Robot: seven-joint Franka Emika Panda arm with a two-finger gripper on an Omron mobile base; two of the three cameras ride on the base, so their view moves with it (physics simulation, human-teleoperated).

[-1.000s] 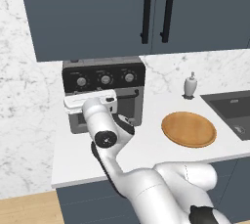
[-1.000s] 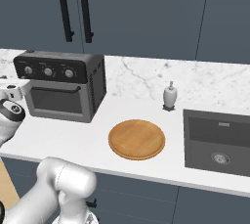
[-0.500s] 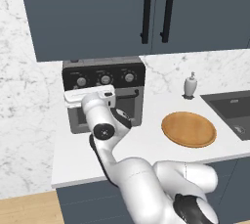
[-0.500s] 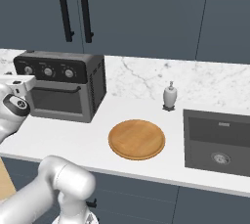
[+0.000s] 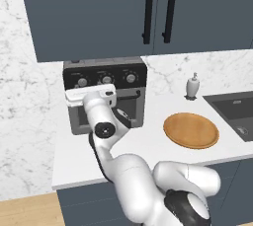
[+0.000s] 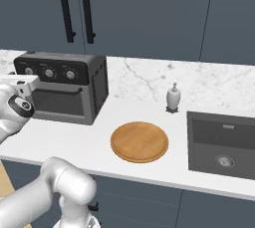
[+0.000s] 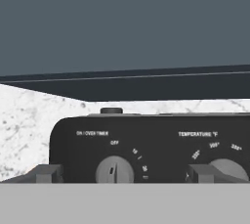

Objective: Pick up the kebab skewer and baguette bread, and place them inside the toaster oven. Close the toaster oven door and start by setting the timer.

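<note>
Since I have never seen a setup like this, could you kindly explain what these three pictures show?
They are rendered views of a simulated kitchen. A white robot arm on a driving base faces a toaster oven on a white counter. Two pictures come from cameras on the base, behind the arm to its left and right. The third looks along the hand at the oven's black knob panel, the timer knob between the two dark fingertips, which hold nothing. The oven door is closed. Also there: a round wooden plate, a soap dispenser and a sink.
</note>
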